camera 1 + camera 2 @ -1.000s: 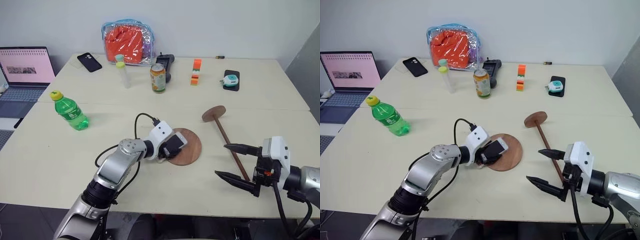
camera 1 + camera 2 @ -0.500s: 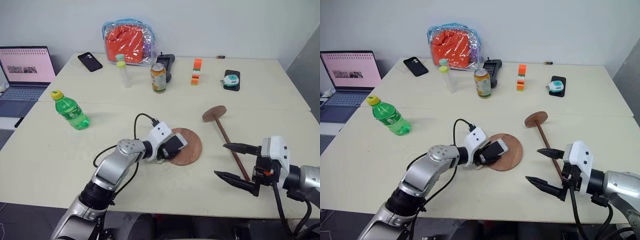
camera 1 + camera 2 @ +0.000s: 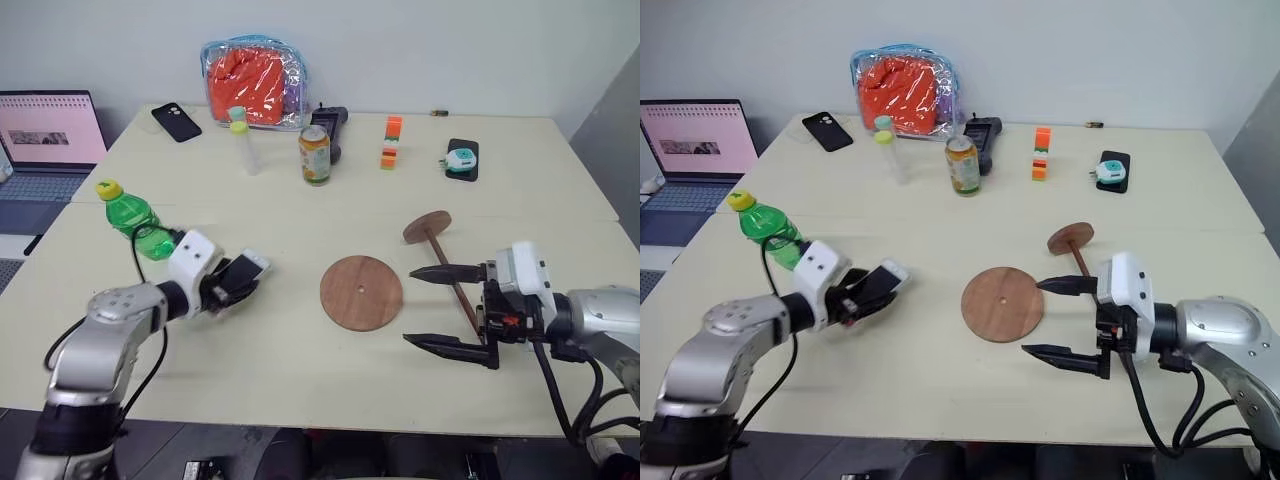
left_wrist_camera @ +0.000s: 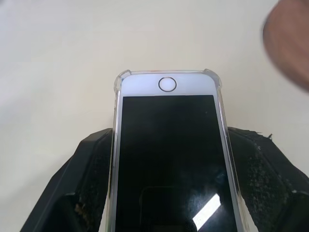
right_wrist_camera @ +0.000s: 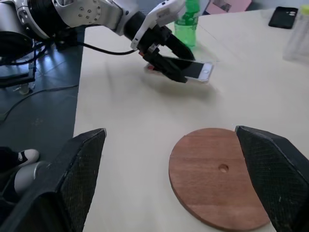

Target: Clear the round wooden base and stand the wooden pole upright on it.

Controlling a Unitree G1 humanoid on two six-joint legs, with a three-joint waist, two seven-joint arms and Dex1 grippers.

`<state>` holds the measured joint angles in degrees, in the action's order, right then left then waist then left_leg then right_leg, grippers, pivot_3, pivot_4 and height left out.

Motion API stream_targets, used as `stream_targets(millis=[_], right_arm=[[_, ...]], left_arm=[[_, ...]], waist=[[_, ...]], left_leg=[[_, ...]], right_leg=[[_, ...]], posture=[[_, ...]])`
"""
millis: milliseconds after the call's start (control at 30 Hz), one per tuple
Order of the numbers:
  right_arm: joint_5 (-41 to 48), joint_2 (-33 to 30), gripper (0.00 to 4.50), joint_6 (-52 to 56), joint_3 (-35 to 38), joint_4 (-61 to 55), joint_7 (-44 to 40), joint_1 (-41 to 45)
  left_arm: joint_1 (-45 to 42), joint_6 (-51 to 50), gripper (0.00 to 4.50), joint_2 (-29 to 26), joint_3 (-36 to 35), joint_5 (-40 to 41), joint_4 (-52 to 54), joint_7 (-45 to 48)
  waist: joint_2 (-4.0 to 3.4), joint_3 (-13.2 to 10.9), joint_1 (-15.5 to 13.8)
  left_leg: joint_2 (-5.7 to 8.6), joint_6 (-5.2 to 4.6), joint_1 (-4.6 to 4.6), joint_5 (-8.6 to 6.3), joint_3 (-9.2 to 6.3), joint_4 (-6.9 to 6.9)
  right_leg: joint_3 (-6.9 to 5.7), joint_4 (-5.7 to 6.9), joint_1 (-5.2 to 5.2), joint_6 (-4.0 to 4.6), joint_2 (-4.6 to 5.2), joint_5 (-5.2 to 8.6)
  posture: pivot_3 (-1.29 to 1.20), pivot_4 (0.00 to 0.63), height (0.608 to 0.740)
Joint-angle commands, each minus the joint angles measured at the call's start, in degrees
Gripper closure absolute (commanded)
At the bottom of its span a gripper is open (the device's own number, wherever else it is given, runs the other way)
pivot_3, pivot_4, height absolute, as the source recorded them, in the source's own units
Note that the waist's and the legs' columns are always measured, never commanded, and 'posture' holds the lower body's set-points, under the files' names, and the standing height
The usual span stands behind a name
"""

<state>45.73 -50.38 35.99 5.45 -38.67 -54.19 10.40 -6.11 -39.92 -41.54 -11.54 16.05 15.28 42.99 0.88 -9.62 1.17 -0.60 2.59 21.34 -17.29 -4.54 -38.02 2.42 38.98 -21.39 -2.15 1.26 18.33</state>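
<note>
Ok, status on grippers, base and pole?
Left gripper shut on phone, held left of base. Right gripper open, empty, beside pole. Base bare; pole lying flat.

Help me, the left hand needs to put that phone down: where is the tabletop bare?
Bare tabletop lies between the left hand with the white phone and the round wooden base, and along the near edge below both. Crowded: the far row around the drink can and the green plastic bottle.
</note>
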Motion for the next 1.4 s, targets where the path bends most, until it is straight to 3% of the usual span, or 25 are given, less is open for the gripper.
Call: stream_targets(millis=[33,167,567,633,733,1033,1267,1400], right_arm=[[0.18,0.46,0.0,-0.72,-2.75,1.33,-3.32,3.88],[0.56,1.15,0.0,-0.43,-6.41,3.4,-6.79,9.0],[-3.25,2.97,0.0,-1.58,-10.35,6.63,-10.27,14.79],[-3.24,3.25,0.0,-1.14,-10.34,6.53,-10.14,15.23],[-3.24,3.47,0.0,-0.62,-10.21,6.31,-9.96,15.54],[-2.12,3.79,0.0,0.83,-9.38,5.36,-8.85,15.83],[-1.08,3.81,0.0,1.6,-8.7,4.01,-8.21,15.65],[-1.14,5.24,0.0,1.36,-4.89,3.35,-2.54,13.2]], left_arm=[[4.36,3.15,1.22,-1.51,-10.22,1.58,-1.3,-0.58],[4.46,7.86,1.22,-1.73,-16.69,1.64,-11.61,-2.21],[-6.18,16.19,1.22,-4.86,-16.43,0.14,-34.33,-4.88],[-7.09,16.4,0.51,-5.2,-16.06,-0.24,-35.93,-5.31],[-7.58,16.49,0.04,-5.33,-15.94,0.05,-36.83,-4.63],[-1.32,14.19,0.04,-8.15,-17.61,1.58,-27.98,-1.21],[13.64,7.68,0.04,-16.26,-19.61,4.99,-11.93,11.36],[11.39,3.13,0.04,-20.17,-19.55,9.15,-6.25,14.15]], waist=[[0.05,-0.03,-0.1],[0.05,-0.03,-0.24],[0.12,0.01,-0.81],[0.12,0.01,-0.79],[0.12,0.01,-0.72],[0.13,0.02,-0.55],[0.19,-0.02,0.19],[0.16,-0.06,-0.24]], left_leg=[[0.01,0.0,0.03,0.0,-0.07,-0.01],[0.01,0.0,0.03,0.0,-0.12,-0.03],[0.04,0.01,0.41,0.0,-0.13,-0.07],[0.04,0.01,0.46,0.0,-0.11,-0.07],[0.04,0.01,0.52,0.01,-0.09,-0.07],[0.0,0.01,0.56,0.01,-0.07,-0.06],[-0.03,0.01,0.58,0.0,-0.08,-0.04],[-0.02,0.02,0.61,0.01,-0.17,-0.02]], right_leg=[[0.0,0.0,0.0,0.0,0.02,0.0],[-0.04,0.02,0.0,0.01,0.02,0.0],[-0.15,0.07,-0.43,0.02,0.09,-0.02],[-0.16,0.09,-0.49,0.02,0.09,-0.02],[-0.16,0.11,-0.58,0.01,0.09,-0.02],[-0.1,0.12,-0.65,0.02,0.09,-0.02],[-0.05,0.15,-0.67,0.02,0.12,-0.02],[-0.14,0.11,-0.66,0.03,0.12,-0.02]], posture=[[0.0,0.15,0.74],[0.0,0.15,0.74],[0.0,0.15,0.74],[0.0,0.15,0.74],[0.0,0.15,0.74],[0.0,0.15,0.74],[0.0,0.15,0.74],[0.0,0.15,0.74]])
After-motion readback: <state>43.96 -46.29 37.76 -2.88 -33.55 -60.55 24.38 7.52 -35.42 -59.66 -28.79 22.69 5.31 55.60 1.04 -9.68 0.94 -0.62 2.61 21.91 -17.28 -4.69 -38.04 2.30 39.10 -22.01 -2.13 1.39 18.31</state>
